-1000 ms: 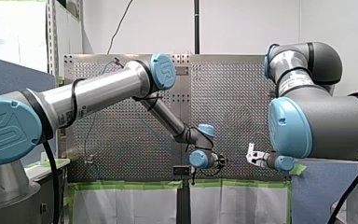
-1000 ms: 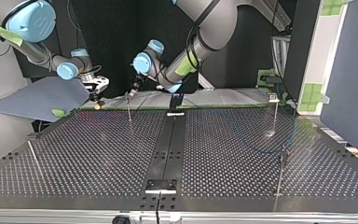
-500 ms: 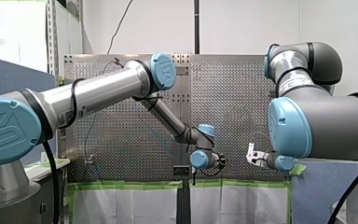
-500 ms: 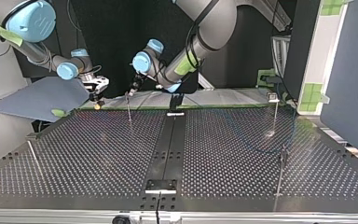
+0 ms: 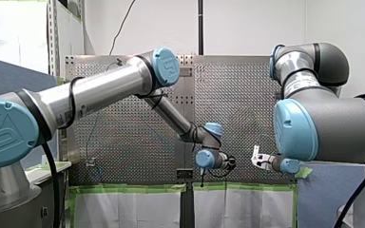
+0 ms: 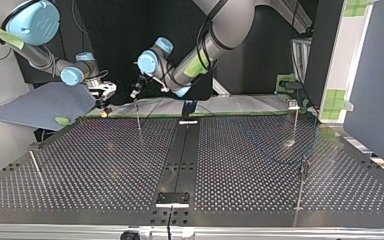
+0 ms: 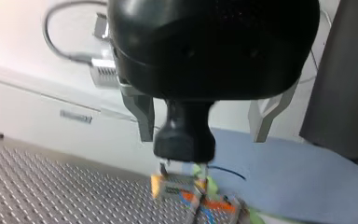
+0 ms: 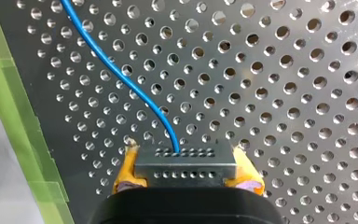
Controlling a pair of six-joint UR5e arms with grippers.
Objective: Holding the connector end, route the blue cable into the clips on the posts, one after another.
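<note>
Pinched flat between the yellow pads (image 8: 127, 171) of my right gripper (image 8: 185, 161): the grey rectangular metal connector block (image 8: 186, 157), carried over the perforated metal table (image 8: 284, 70) near its green tape strip (image 8: 23, 116), most likely so as to steer the lead end without slip. Leaving the block's front face and curving away over the holes: the thin blue cable (image 8: 126, 78), loose rather than taut, presumably to leave play for threading. Seen from across the table, held at the rim on the arms' side, near a thin upright metal post (image 6: 138, 116), arguably the next one to feed. Spread wide and gripping nothing: the metal fingers (image 7: 144, 114) of my left gripper (image 7: 204, 137), black in body, hovering near my right gripper, probably ready to guide or press the cable into the clip. Clip itself too small to make out; number of posts already threaded likewise impossible to tell.
</note>
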